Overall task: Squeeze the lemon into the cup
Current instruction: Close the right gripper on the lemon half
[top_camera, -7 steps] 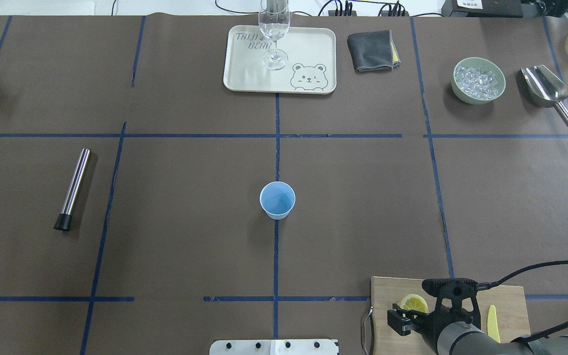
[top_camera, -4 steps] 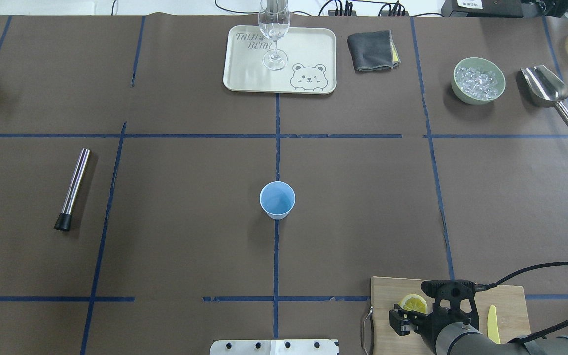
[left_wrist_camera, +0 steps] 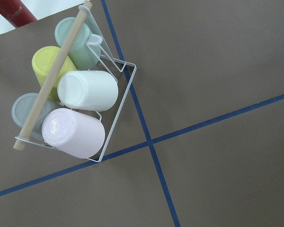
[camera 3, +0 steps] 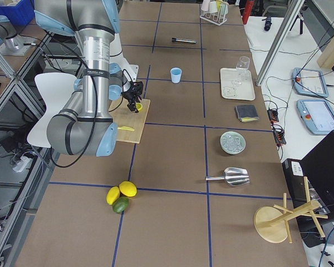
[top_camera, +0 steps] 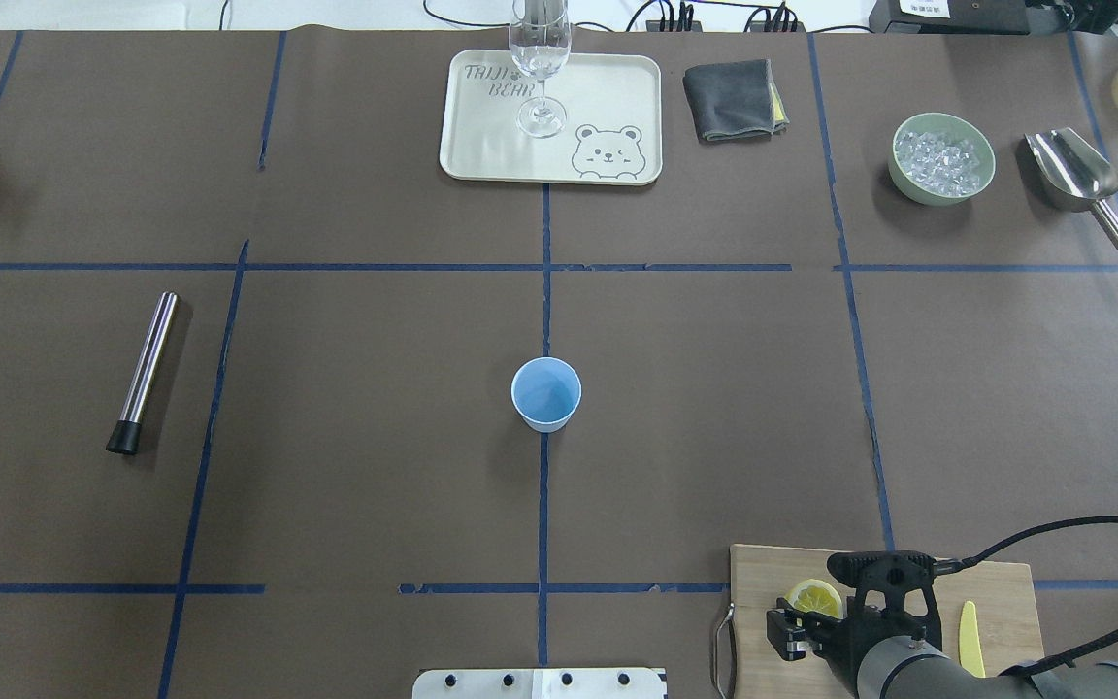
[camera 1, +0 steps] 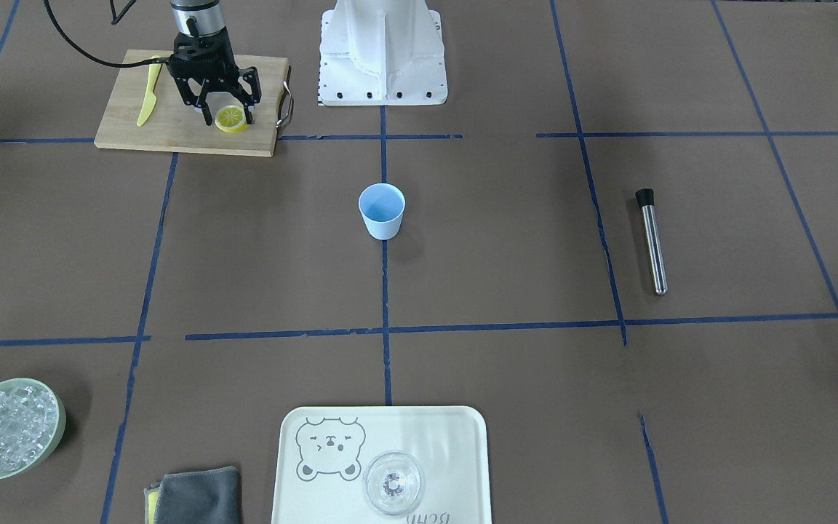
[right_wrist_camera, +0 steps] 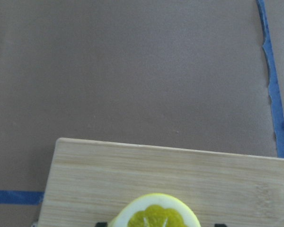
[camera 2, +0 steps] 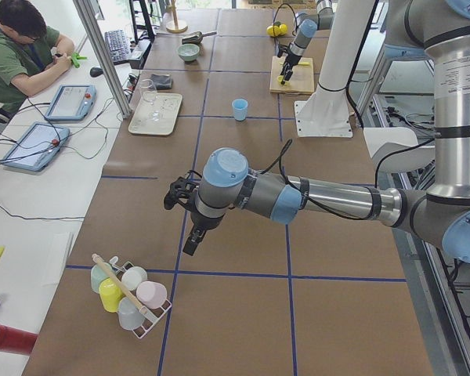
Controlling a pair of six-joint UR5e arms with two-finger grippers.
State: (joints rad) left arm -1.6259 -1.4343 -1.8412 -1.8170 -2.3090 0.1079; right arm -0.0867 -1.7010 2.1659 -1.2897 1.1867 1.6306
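Barely shifted from a second earlier, the right end effector (camera 1: pixel 228 116) stands spread around the lemon (camera 1: pixel 230 118); soft and slippery, it likely wants a rind-to-rind pinch.

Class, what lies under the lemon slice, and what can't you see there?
A wooden cutting board lies under the lemon slice; the open right hand straddles it from above. The patch of board beneath the slice is covered.

Table (top_camera: pixel 375 485) with cup (top_camera: pixel 545 393), tray (top_camera: pixel 481 146), board (top_camera: pixel 758 573)
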